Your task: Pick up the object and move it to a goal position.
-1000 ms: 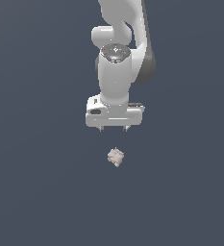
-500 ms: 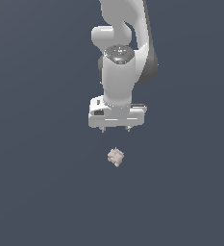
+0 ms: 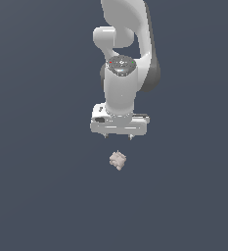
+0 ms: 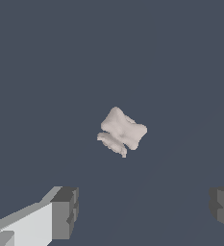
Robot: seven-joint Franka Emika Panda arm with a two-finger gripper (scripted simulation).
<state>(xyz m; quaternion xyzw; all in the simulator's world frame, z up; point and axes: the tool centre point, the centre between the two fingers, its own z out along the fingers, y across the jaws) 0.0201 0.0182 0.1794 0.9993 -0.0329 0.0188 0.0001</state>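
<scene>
The object (image 3: pixel 117 160) is a small lumpy pale pinkish-beige chunk lying on the dark grey surface. My white gripper (image 3: pixel 118 137) hangs just above it, pointing down, with its two short fingertips spread far apart. In the wrist view the object (image 4: pixel 121 131) lies ahead of the wide gap between the two grey fingertips (image 4: pixel 65 212), touching neither. The gripper is open and holds nothing.
A plain dark grey surface (image 3: pixel 37 196) fills the whole scene. The white arm (image 3: pixel 125 54) rises behind the gripper toward the top of the exterior view. No goal marker shows.
The gripper has come down a little toward the object and shifted slightly to the exterior view's right. The object has not moved.
</scene>
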